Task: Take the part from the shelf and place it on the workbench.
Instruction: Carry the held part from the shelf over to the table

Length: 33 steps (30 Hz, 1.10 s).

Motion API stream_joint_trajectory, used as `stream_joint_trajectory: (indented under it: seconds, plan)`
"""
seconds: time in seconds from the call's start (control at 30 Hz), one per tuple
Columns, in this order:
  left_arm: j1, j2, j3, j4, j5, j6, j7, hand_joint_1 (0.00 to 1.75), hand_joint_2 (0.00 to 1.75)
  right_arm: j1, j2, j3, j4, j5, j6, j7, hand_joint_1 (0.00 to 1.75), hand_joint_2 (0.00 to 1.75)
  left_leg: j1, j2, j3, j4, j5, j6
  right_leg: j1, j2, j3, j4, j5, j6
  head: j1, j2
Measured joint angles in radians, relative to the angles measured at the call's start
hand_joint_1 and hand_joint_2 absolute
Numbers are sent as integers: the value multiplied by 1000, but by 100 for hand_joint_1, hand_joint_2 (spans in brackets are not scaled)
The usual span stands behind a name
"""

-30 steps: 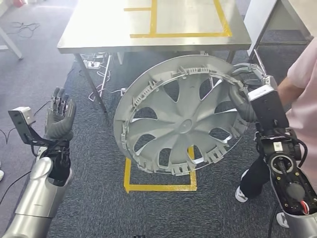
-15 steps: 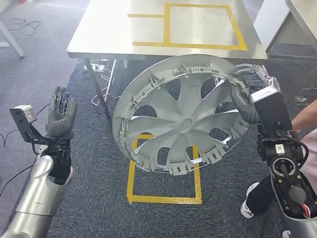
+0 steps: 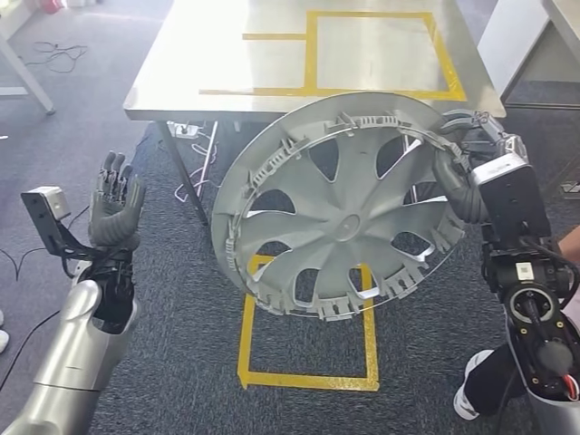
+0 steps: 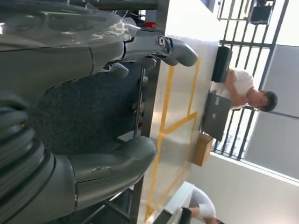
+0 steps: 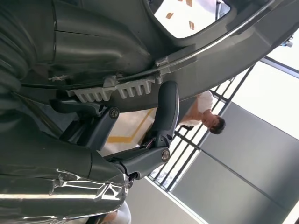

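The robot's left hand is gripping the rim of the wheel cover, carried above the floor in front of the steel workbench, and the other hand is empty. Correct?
Not quite: the right hand grips the wheel cover by its rim, as the head view shows. The left hand is the empty one, raised off to the side. The cover is indeed above the floor before the workbench.

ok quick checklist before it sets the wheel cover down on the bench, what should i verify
1. Grip: the right robot hand holds the wheel cover by its rim, fingers hooked over the edge in the right wrist view. Ok.
2. Support: one hand carries it; the left robot hand is raised apart from it, holding nothing. Not ok for a wide part.
3. Height: the cover's upper rim overlaps the workbench edge, most of it hangs below. Not ok, lift first.
4. Landing spot: the yellow taped rectangle on the bench is bare. Ok.
5. Bystander: a person's shoe is beside the right arm. Cannot tell if the path is free.
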Motion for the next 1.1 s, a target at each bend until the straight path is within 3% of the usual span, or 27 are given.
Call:
stream_joint_trajectory:
  seconds: [0.03,0.07,0.1,0.17,0.2,0.23,0.27,0.37,0.43,0.53,0.57,0.6,0.63,0.7,0.73,0.77,0.9,0.93,1.03,1.07,1.1]
  plan:
    - [2,0,0,0,0,-1,3,0,175,0,0,0,0,1,2,2,175,175,7,2,-39,45,-14,-7,-3,0,6,0,-7,3,-3,0]
    - [4,1,0,0,0,-1,5,0,175,0,0,0,0,2,4,4,175,175,14,4,-61,55,-9,-14,-7,1,14,1,-15,7,-8,0]
    - [4,1,0,-1,0,-2,6,0,175,-1,0,0,0,3,5,5,175,175,20,6,-63,25,21,-20,-12,1,24,2,-24,12,-11,0]
    - [3,2,0,-1,0,-3,8,0,175,-4,0,0,-1,4,6,6,175,175,30,12,-26,-117,127,-31,-20,2,45,7,-46,27,-19,0]
    - [1,2,0,-1,1,-3,9,0,175,-7,0,0,-1,5,6,7,175,175,31,14,-7,-182,162,-31,-23,3,52,11,-57,35,-24,0]
    - [1,3,0,-1,1,-4,11,0,175,-10,0,0,-1,6,6,8,175,175,30,15,5,-221,185,-27,-23,4,54,15,-66,44,-27,0]
    - [0,3,0,-1,2,-4,12,0,175,-13,0,0,-1,7,7,8,175,175,28,15,9,-236,189,-19,-23,5,56,18,-73,52,-29,0]
    - [-6,4,0,-3,4,-6,11,0,175,-17,0,-2,-1,8,6,7,175,175,26,12,23,-232,176,8,-26,5,58,33,-86,71,-22,0]
    - [-12,4,0,-5,5,-9,10,0,175,-21,0,-4,0,8,4,4,175,175,26,10,42,-235,168,22,-28,2,13,125,-110,76,-10,0]
    - [-11,4,0,-4,7,-11,9,0,175,-23,0,-6,4,8,4,4,175,175,19,7,66,-236,147,34,-24,2,-111,324,-178,77,11,0]
    - [-10,4,0,-4,7,-11,9,0,175,-22,0,-7,5,8,4,4,175,175,16,5,76,-236,139,36,-23,2,-135,342,-184,75,17,0]
    - [-9,3,0,-4,7,-11,9,0,175,-22,0,-7,6,8,4,4,175,175,13,4,87,-235,131,36,-20,2,-142,325,-170,70,21,0]
    - [-10,3,0,-4,7,-12,9,0,175,-23,0,-7,7,8,4,4,175,175,10,2,100,-235,122,37,-17,2,-133,272,-130,63,25,0]
    - [-11,3,0,-4,7,-12,9,0,175,-25,0,-9,7,8,3,4,175,175,5,1,124,-236,104,36,-5,3,-99,131,-18,42,30,0]
    - [-12,3,0,-4,7,-12,9,0,175,-27,0,-10,7,8,3,4,175,175,3,0,129,-235,97,34,1,3,-80,72,19,32,31,0]
    - [-12,3,0,-4,8,-12,9,0,175,-28,0,-12,7,8,3,5,175,175,3,-2,130,-235,94,29,6,3,-70,38,36,26,32,0]
    - [-21,1,0,-4,8,-13,6,0,175,-46,0,-20,12,11,1,8,175,175,2,-1,120,-206,81,11,0,2,-37,4,31,15,26,0]
    - [-25,0,0,-3,7,-13,4,0,175,-53,0,-22,15,12,1,8,175,175,3,1,95,-162,69,7,-4,3,-28,0,30,12,20,0]
    - [-27,-1,0,0,5,-12,0,0,175,-77,0,-31,32,13,0,4,175,175,12,6,-35,26,7,-5,-6,3,-15,-1,17,8,3,0]
    - [-25,-1,0,1,4,-11,-1,0,175,-84,0,-33,42,13,0,0,175,175,15,6,-65,53,1,-8,-6,4,-10,0,10,9,-1,0]
    - [-24,-1,0,2,4,-11,-2,0,175,-91,0,-35,51,13,0,-3,175,175,18,7,-76,42,18,-11,-7,5,-5,4,3,11,-5,0]
